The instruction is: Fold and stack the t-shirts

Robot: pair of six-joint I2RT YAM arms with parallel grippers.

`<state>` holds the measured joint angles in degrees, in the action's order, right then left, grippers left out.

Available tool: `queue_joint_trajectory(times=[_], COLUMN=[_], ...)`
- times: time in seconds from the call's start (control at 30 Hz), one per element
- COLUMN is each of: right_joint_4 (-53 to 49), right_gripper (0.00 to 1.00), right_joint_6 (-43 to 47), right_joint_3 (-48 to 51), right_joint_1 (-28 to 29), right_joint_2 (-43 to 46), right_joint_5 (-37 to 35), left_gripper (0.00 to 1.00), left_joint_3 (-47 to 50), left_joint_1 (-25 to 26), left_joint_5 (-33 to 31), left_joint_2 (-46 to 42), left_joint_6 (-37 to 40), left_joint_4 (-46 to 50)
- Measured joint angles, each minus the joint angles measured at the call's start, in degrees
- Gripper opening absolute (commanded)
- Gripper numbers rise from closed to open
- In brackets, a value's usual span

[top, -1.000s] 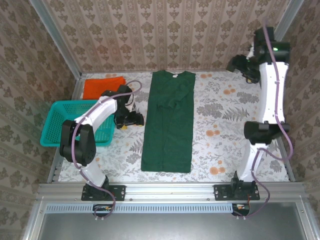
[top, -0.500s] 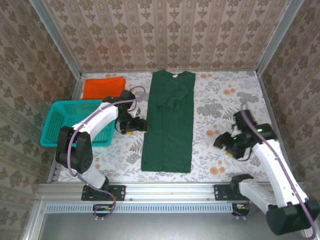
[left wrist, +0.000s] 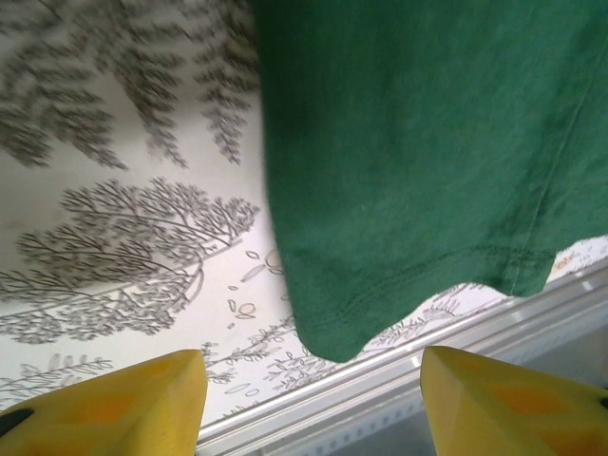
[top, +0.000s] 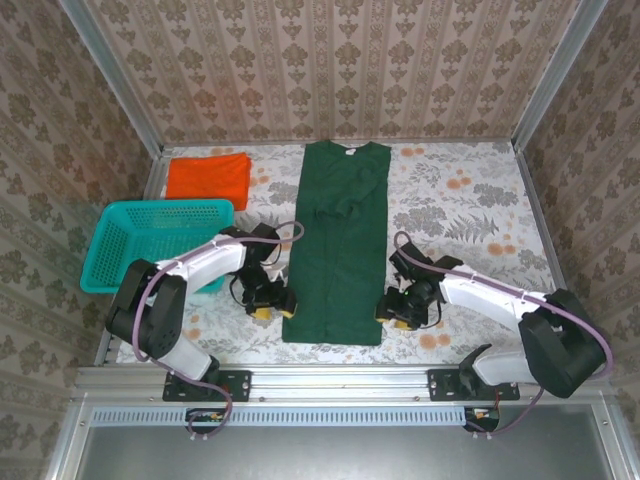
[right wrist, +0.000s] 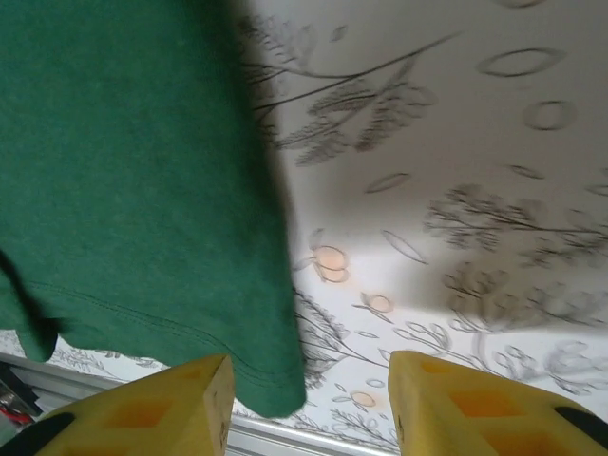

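Both arms have travelled toward the near hem of the shirt. The right arm has come down from its raised position at the far right corner. The left arm has moved from the middle of the shirt's left edge toward the near corner. Neither shirt has shifted, nor has the basket.

The left gripper [top: 274, 310] sits low over the floral-patterned tablecloth [top: 460, 220], just outside the near left corner of the large dark green cloth t-shirt [top: 335, 250]. In the left wrist view, the left gripper [left wrist: 311, 399] has its two yellow fingers [left wrist: 123, 404] spread apart and clamping nothing. The hem corner of the dark green t-shirt [left wrist: 408, 142] lies flat ahead of the fingertips, centred on the gap between them and clear of both pads.

The right gripper [top: 393, 314] sits just outside the near right corner of the same shirt. In the right wrist view, the right gripper [right wrist: 306, 399] also has its yellow fingers [right wrist: 475, 408] parted, with no cloth pinched. The hem corner of the dark green t-shirt [right wrist: 123, 190] reaches into the gap and ends just beside the inner finger. Whether cloth and finger touch cannot be determined.

The green shirt lies folded into a long narrow strip that runs away from both sets of fingers toward the far wall. The bright orange folded cloth t-shirt [top: 207, 177] lies flat at the far left corner, well beyond the left fingers. The teal plastic mesh basket [top: 165, 206] stands to the outer side of the left arm.
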<state>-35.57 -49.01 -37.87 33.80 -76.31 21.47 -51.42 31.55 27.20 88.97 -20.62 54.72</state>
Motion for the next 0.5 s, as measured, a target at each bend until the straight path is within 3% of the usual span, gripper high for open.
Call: queue_joint_trajectory(times=[0.23,0.5], right_joint_4=[4.72,6.10], right_gripper=[0.48,0.46], right_joint_6=[-4.22,-7.91], right_joint_3=[0.00,0.00], right_joint_1=[5.55,7.37], right_joint_2=[-2.58,-5.57], right_joint_5=[-0.02,-0.04], left_gripper=[0.62,0.60], left_joint_3=[0.85,1.95], left_joint_1=[0.68,1.18], left_joint_5=[4.15,5.62], left_joint_2=[0.33,1.29], left_joint_6=[-0.13,-0.37], left_joint_4=[-2.34,-3.15])
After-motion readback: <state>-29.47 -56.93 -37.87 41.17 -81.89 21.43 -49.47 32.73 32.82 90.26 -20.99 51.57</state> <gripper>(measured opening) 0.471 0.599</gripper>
